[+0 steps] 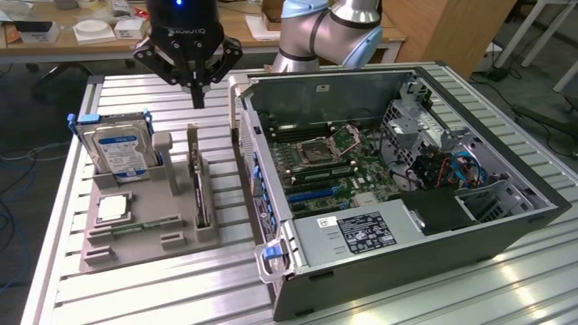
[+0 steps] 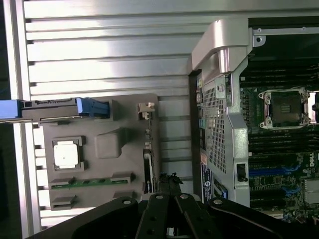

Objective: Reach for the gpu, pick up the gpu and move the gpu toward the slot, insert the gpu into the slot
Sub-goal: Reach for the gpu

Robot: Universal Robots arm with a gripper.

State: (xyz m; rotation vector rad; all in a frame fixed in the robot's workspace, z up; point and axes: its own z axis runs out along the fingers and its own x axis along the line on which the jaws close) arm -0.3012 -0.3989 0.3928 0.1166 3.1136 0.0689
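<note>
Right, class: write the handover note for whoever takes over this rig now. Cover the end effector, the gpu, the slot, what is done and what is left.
End effector: shut, holding nothing, hanging above one end of the gpu, clear of it.
Gpu: standing on edge in the grey holder, beside the hard drive, untouched.
Slot: blue strip on the motherboard inside the open case, with no card in it.
Done: only the approach toward the gpu.
Left: the grasp, the carry to the slot and the insertion.
</note>
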